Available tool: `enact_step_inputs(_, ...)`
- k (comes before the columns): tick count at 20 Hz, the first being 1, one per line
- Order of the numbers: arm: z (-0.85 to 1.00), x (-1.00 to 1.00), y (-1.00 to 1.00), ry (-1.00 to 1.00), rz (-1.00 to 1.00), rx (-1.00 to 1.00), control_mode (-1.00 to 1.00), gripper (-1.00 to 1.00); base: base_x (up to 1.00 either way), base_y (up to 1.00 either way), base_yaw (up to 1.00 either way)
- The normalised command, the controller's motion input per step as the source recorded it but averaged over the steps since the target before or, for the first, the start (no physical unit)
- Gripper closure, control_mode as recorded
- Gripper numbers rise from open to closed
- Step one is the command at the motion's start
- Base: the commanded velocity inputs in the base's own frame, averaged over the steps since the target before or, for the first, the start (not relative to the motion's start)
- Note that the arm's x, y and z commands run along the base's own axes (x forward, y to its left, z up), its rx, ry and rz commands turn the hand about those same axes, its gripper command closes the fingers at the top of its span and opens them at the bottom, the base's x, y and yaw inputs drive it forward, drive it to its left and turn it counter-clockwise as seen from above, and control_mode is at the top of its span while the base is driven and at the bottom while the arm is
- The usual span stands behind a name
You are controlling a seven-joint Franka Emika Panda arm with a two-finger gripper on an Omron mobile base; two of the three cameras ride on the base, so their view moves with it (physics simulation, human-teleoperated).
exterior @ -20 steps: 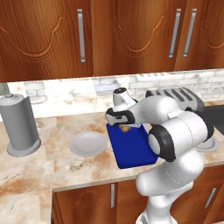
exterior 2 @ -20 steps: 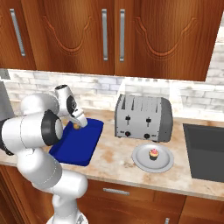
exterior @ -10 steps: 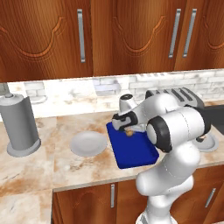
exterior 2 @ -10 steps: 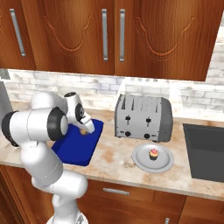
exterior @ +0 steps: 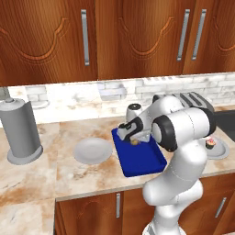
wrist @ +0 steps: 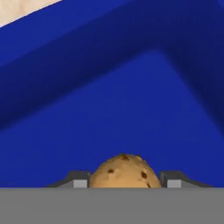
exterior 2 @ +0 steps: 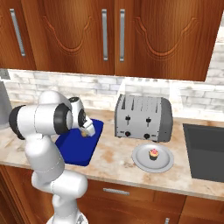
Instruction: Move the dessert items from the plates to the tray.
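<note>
1. We see our gripper (wrist: 124, 183) pinching the tan-brown pastry ball (wrist: 124, 171), a finger tip on each side of it.
2. It hangs low over the far end of the blue tray (exterior: 143, 160), close to the raised rim; the near half of the tray floor is bare.
3. One grey plate (exterior: 93, 151) lies just left of the tray.
4. The pink-frosted cupcake (exterior 2: 153, 154) sits on the other plate (exterior 2: 141, 161) before the toaster (exterior 2: 142, 118), well apart.
</note>
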Motion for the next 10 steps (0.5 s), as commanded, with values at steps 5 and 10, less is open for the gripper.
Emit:
enact_step_inputs(5,0.31,0.01,0.00,0.00,0.00,0.01,-1.00,-1.00,0.00,0.00,0.00)
enact_step_inputs(10,0.85,-0.01,-0.11,-0.04,-0.03,0.01,-1.00,-1.00,0.00,0.00,0.00)
